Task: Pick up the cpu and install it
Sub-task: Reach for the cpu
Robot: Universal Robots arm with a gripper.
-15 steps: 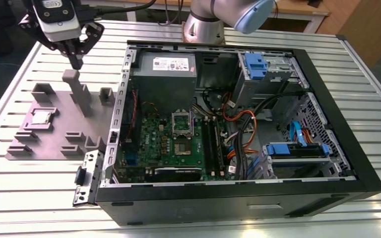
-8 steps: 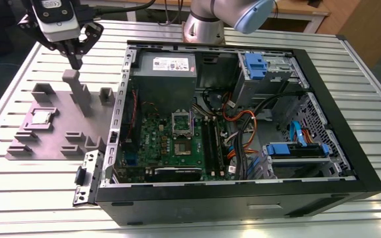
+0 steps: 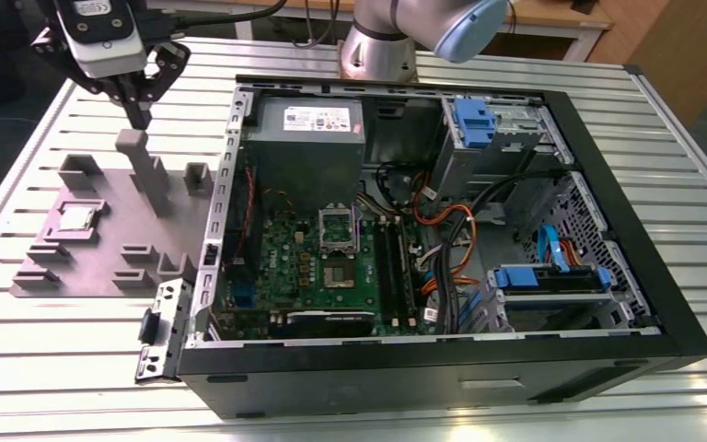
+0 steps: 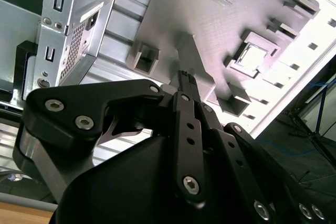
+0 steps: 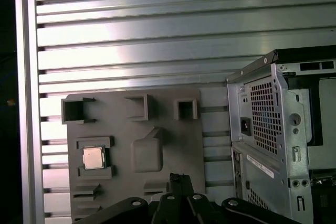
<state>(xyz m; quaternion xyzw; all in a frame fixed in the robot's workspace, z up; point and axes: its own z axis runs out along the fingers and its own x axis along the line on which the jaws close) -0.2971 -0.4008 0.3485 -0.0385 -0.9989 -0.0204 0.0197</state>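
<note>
Silver cpu [image 3: 77, 218] sits flat in its pocket on the gray fixture plate [image 3: 96, 265], at the exterior view's left of the open computer case [image 3: 452, 373]. Gripper [image 3: 140, 118] hangs over the plate's tall post [image 3: 144, 168], fingers pinched together on nothing, apart from the chip. Risk: going down shut, it clips the post or skews the cpu.

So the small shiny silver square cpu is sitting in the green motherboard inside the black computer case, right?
Not quite. The cpu is sitting in a pocket of the gray plastic tray beside the black case, not in the motherboard; the exterior view shows it.
</note>
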